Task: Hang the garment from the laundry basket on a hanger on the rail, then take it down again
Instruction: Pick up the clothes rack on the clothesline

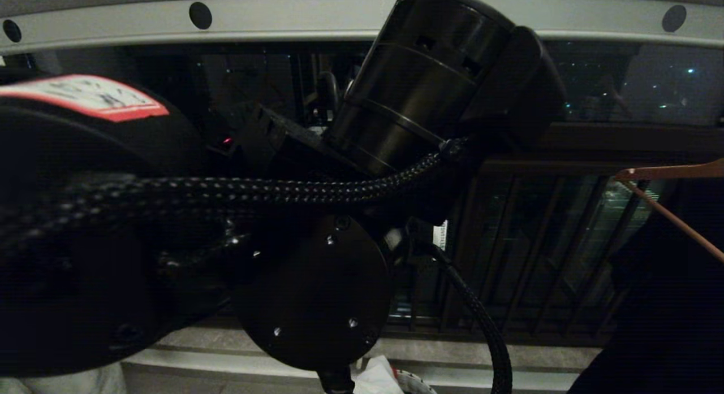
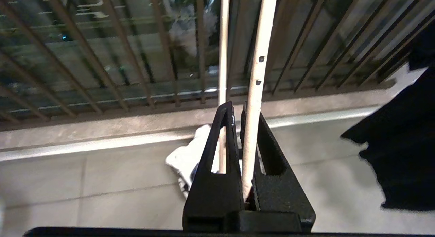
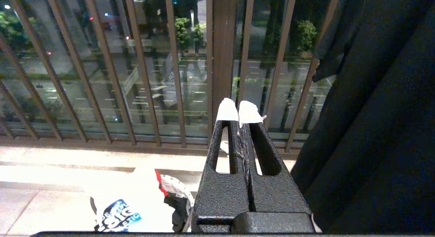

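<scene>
My left gripper (image 2: pixel 236 106) is shut on one cream-white bar of the hanger (image 2: pixel 260 60). A second, thinner bar (image 2: pixel 223 43) of the hanger runs just beside the fingers. The left arm fills most of the head view, raised below the pale grey rail (image 1: pixel 317 18) with its black holes. The white garment (image 3: pixel 125 206) with its blue logo lies bunched low down in the laundry basket (image 1: pixel 416 382), also seen as white cloth (image 2: pixel 185 158) beyond the left fingers. My right gripper (image 3: pixel 238 111) is shut and empty, off to the side.
A dark barred window railing (image 3: pixel 136 77) stands behind a concrete ledge (image 2: pixel 102 128). A black garment (image 1: pixel 667 303) hangs at the right from a brown wooden hanger (image 1: pixel 667 170), close beside the right gripper. Pale floor tiles (image 2: pixel 85 189) lie below.
</scene>
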Motion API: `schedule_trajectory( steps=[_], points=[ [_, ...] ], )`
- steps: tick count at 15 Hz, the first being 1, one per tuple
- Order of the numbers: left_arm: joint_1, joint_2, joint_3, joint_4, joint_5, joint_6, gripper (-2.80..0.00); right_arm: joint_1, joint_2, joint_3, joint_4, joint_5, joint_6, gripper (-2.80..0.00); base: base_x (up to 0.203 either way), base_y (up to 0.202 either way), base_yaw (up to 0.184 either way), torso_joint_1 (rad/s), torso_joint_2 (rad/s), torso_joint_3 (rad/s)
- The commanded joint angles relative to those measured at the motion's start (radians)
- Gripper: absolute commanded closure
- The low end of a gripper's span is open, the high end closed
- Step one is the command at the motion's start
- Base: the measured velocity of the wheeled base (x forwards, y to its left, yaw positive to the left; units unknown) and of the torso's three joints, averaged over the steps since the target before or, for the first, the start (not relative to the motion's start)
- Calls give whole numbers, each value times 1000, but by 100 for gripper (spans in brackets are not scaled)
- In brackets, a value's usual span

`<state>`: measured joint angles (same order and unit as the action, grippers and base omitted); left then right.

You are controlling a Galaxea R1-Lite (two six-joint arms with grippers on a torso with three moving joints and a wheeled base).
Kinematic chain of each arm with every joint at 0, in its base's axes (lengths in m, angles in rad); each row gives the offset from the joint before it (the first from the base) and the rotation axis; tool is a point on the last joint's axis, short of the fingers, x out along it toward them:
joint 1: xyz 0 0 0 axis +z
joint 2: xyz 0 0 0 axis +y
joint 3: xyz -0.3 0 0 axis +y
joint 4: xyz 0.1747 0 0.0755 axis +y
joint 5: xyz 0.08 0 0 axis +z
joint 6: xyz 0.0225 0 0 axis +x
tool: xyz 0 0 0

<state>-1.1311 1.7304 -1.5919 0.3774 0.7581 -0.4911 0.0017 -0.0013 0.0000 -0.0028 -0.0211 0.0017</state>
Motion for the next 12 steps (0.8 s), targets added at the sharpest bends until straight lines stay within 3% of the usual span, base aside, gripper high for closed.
schedule_trajectory(
  steps=[1,5,8,12],
  points=[
    [0,-11,34,-27,4,-3,0,0,1,0,0,0,0,0,0,0,0,0,0,0],
    [0,-8,74,-104,3,-1,0,1,1,0,0,0,0,0,0,0,0,0,0,0],
    [1,-31,78,-126,-63,3,0,1,1,0,0,0,1,0,0,0,0,0,0,0],
    [-1,-50,106,-154,-72,3,0,1,1,0,0,0,0,0,0,0,0,0,0,0]
  ],
)
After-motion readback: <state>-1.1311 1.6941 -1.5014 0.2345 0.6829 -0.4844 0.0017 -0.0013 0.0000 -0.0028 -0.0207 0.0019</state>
